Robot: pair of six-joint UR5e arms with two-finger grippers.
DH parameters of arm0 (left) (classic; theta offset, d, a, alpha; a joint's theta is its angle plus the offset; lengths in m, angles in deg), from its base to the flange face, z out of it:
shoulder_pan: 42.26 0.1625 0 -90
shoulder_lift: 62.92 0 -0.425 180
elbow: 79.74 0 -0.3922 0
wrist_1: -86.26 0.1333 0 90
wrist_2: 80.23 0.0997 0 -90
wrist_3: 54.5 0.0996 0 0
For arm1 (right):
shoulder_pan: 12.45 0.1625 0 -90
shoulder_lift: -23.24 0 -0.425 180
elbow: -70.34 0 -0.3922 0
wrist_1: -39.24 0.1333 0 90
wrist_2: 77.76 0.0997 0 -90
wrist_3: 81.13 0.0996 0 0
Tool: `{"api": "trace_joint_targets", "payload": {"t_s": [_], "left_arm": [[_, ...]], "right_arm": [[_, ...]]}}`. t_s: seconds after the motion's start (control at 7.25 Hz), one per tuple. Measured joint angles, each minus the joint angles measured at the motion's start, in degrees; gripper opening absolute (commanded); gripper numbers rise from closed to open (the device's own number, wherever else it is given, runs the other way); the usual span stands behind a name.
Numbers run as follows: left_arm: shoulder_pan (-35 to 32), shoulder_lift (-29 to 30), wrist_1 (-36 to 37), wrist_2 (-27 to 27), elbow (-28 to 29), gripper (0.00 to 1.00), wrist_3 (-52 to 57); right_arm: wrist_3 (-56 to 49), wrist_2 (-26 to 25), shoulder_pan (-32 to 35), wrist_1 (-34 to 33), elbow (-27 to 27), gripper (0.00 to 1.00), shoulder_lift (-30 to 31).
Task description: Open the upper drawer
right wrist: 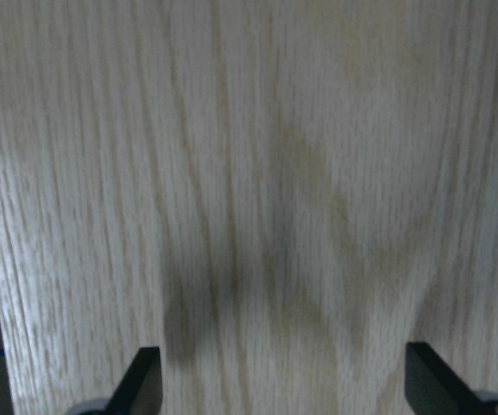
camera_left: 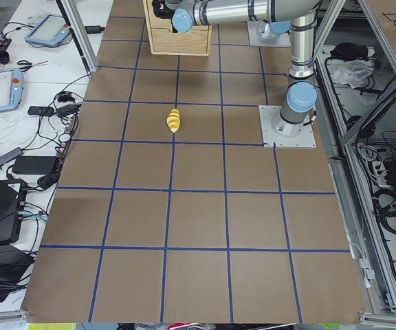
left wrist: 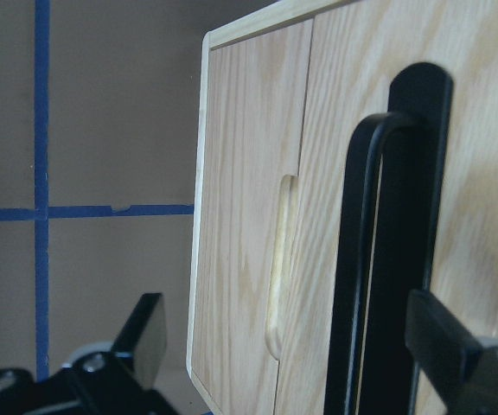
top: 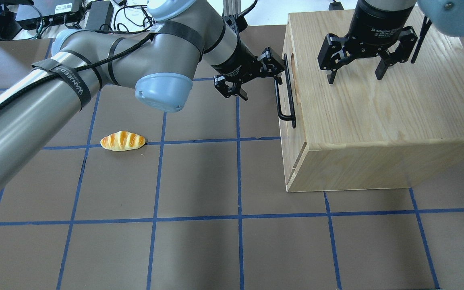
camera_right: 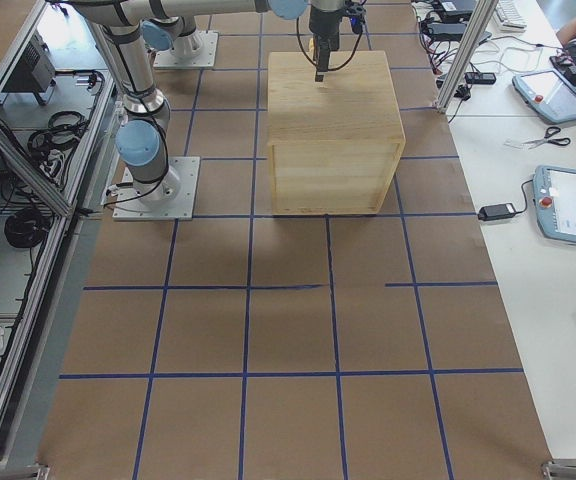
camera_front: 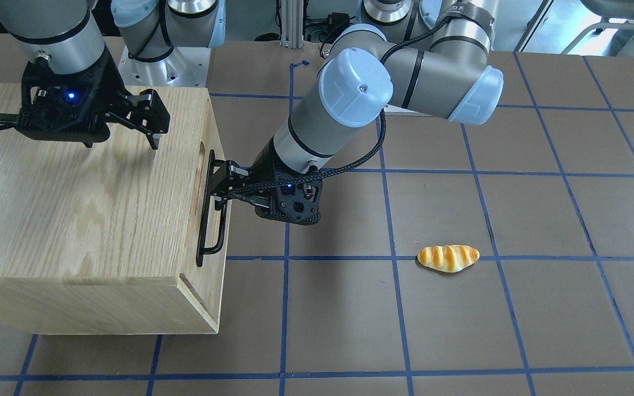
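The upper drawer [left wrist: 474, 138] has an oak front with a long black bar handle [camera_front: 207, 220] and sits flush in the oak cabinet [top: 377, 117]. The handle also shows in the overhead view [top: 286, 100] and the left wrist view [left wrist: 353, 259]. My left gripper [camera_front: 219, 186] is open at the handle's far end, one finger [left wrist: 145, 337] on each side of the bar, not closed on it. My right gripper [top: 355, 74] is open, pointing down just above the cabinet's top; the right wrist view shows only wood grain [right wrist: 258, 190] between its fingers.
A toy bread roll [camera_front: 448, 258] lies on the brown mat with blue grid tape, well away from the cabinet's front; it also shows in the overhead view [top: 122, 141]. A narrow oak panel with a finger slot [left wrist: 279, 259] sits beside the handled front.
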Motion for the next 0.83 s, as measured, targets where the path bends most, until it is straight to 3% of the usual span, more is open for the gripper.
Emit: {"api": "trace_joint_targets", "payload": {"t_s": [0.83], "left_arm": [[-1.3, 0.3, -0.1, 1.3, -0.3, 1.0, 1.5]], "right_arm": [[0.0, 0.0, 0.0, 0.0, 0.0, 1.0, 0.0]]}}
